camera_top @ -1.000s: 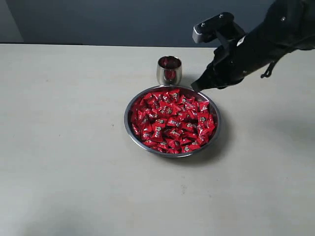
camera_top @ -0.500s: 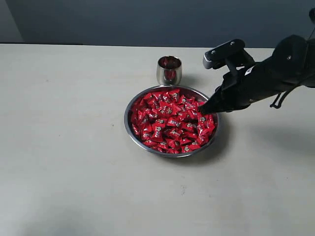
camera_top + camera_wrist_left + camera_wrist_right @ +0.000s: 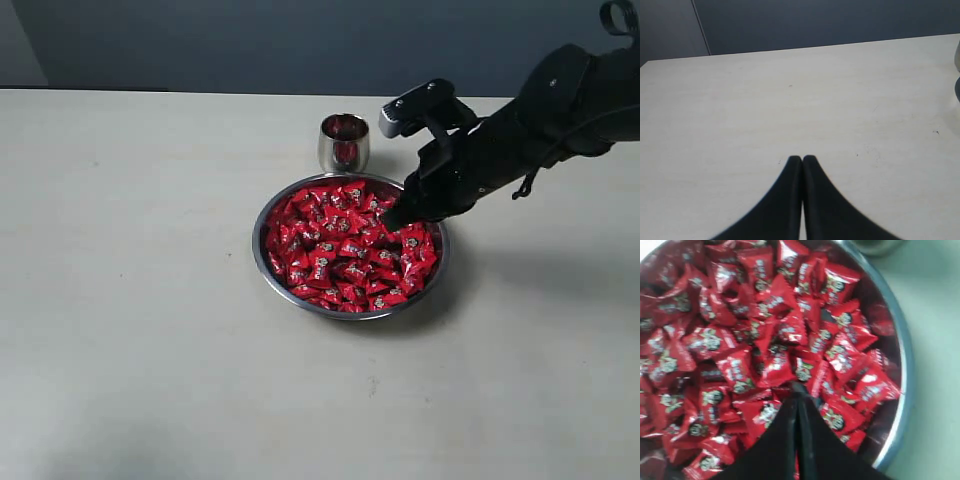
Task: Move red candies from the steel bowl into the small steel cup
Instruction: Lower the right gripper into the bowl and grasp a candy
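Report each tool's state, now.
Left tool: closed, holding nothing.
Right tool: closed, tips among the red candies; whether it grips one cannot be told.

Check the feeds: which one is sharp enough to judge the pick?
Exterior view: sharp, evenly lit, soft shadow beside the steel bowl. Right wrist view: blurred, red candies smeared around the right end effector. Left wrist view: crisp, mostly table.

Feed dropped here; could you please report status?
Left gripper shut over pale table. Right gripper shut, tip on shiny red wrapped candies in wide steel bowl. Small steel cup unobstructed.
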`<state>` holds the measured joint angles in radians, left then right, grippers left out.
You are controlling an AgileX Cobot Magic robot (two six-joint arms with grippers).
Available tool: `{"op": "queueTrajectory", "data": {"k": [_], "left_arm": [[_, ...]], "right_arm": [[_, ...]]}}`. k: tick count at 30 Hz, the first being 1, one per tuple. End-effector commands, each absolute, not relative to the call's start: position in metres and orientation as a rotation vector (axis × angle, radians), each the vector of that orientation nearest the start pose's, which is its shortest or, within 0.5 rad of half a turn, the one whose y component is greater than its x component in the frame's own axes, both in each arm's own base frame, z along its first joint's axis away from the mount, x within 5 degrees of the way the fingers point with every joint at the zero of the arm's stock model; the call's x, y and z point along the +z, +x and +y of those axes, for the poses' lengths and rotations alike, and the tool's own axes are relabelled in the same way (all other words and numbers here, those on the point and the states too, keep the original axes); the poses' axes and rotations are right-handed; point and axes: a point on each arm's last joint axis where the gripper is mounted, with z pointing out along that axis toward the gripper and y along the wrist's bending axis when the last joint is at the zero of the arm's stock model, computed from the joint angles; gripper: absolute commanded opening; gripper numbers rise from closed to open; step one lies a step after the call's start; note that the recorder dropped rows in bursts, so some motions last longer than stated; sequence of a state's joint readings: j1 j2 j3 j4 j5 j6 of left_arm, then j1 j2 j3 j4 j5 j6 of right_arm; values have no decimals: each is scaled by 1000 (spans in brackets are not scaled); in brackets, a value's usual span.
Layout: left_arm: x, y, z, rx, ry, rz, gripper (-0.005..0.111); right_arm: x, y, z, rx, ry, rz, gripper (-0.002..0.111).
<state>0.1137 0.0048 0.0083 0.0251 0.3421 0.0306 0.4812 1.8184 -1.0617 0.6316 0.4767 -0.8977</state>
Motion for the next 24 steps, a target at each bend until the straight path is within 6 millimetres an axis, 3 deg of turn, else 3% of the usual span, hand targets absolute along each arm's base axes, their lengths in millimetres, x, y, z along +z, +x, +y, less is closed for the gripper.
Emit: {"op": "queueTrajectory", "data": {"k": [1,18,20,24], "left_arm": [[183,53,7,124,-55,1821,0],[183,53,7,124,-55,1821,0],[183,53,7,124,-55,1821,0],[183,53,7,124,-55,1821,0]], "right_arm": [[173,307,200,557,-1229,2324,-1],[177,315,204,547,-1227,2259,0],[176,316,205,559,-1238,2259,6],[169,320,211,616,-1276,2281,31]]}}
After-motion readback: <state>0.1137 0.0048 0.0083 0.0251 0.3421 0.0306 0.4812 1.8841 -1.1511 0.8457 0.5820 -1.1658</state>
